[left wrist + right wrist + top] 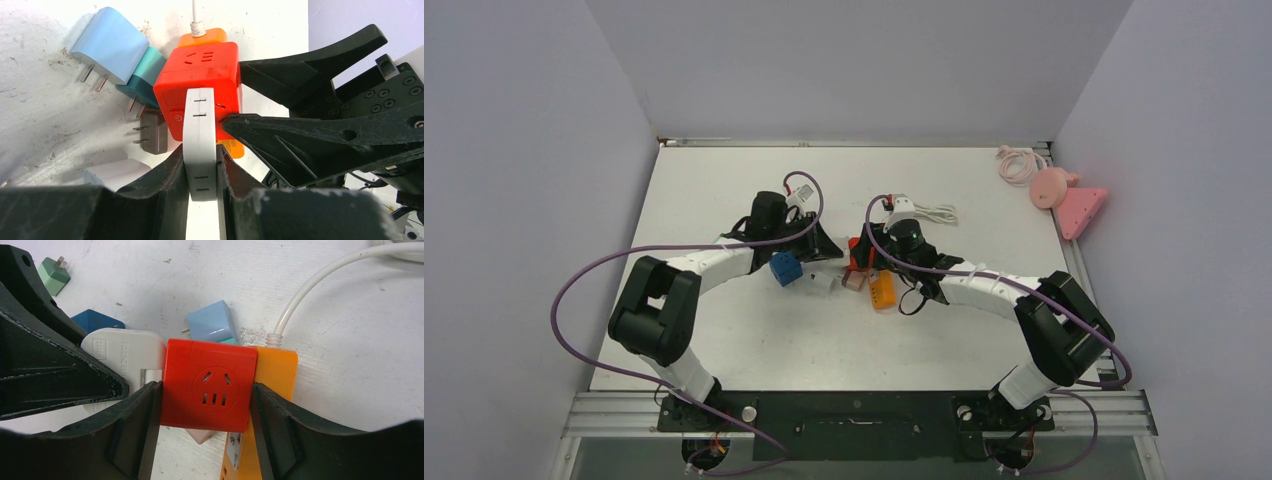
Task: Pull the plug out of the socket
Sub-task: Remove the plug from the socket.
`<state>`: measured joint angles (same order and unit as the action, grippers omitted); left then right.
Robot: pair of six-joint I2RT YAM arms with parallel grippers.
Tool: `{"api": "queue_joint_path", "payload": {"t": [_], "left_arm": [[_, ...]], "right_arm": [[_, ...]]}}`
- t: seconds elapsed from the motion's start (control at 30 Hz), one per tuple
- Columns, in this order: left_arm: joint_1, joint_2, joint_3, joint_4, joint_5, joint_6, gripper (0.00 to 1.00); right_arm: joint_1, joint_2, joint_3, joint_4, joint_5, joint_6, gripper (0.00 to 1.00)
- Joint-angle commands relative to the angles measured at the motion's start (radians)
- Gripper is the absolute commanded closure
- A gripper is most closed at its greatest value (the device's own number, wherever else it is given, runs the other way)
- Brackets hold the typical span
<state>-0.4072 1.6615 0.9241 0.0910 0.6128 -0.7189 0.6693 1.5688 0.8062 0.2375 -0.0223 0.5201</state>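
Note:
A red cube socket is held up above mid-table with a flat white plug pressed against its side face. My left gripper is shut on the white plug, one finger on each flat side. My right gripper is shut on the red cube socket, fingers on its left and right faces. In the right wrist view the white plug sticks out left of the cube, its base touching the cube. In the top view the left gripper and right gripper meet tip to tip over the cube.
An orange power strip with a white cable lies on the table below the cube. Loose plugs lie around it: light blue, teal, brown, a blue cube. Pink items sit at the back right.

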Motion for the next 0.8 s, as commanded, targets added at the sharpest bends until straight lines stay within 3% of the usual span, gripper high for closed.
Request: {"api": "queue_joint_path", "payload": {"t": [0.0,0.2,0.33,0.77], "left_arm": [[0.013,-0.021,0.016,0.091,0.114,0.041,1.0],[0.025,-0.01,0.003,0.105,0.106,0.01,1.0],[0.024,-0.011,0.014,0.059,0.051,0.03,1.0],[-0.03,-0.021,0.059,0.007,0.054,0.105,1.0]], "right_arm": [[-0.028,0.013,-0.035,-0.02,0.066,-0.047,0.95],[-0.03,0.016,-0.037,-0.01,0.047,-0.05,0.95],[-0.02,0.009,-0.036,-0.02,0.084,-0.055,0.95],[0.024,0.012,-0.009,-0.061,0.172,-0.077,0.95]]}}
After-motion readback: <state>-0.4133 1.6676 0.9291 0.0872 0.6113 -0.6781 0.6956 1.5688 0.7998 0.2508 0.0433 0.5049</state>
